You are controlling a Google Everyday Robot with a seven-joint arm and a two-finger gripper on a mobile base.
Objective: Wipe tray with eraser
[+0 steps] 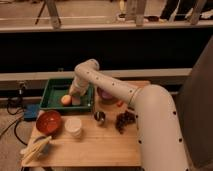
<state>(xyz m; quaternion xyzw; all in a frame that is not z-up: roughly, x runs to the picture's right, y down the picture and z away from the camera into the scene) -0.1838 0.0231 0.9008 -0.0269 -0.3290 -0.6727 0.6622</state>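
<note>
One bulky white arm (115, 92) bends down from the right over the wooden table (100, 147) into the dark-green tray (52, 90). The tray is a shallow, smooth plastic rectangle with a raised rim, its long axis running left to right at the table's back-left. The gripper (75, 97) sits low in the tray's right half, just beside the round orange ball (65, 100); I cannot tell whether it is clamped or apart. The small pale eraser is not distinct and is probably beneath it, so the bare floor to wipe lies leftward.

The robot's arm (107, 89) is showing smooth, rounded, off-white casings, widening from a slim forearm into a bulky pale segment at the right, with a domed joint at the bend. Its gripper (75, 98) is hanging inside the tray (54, 90), toward its near right part.
</note>
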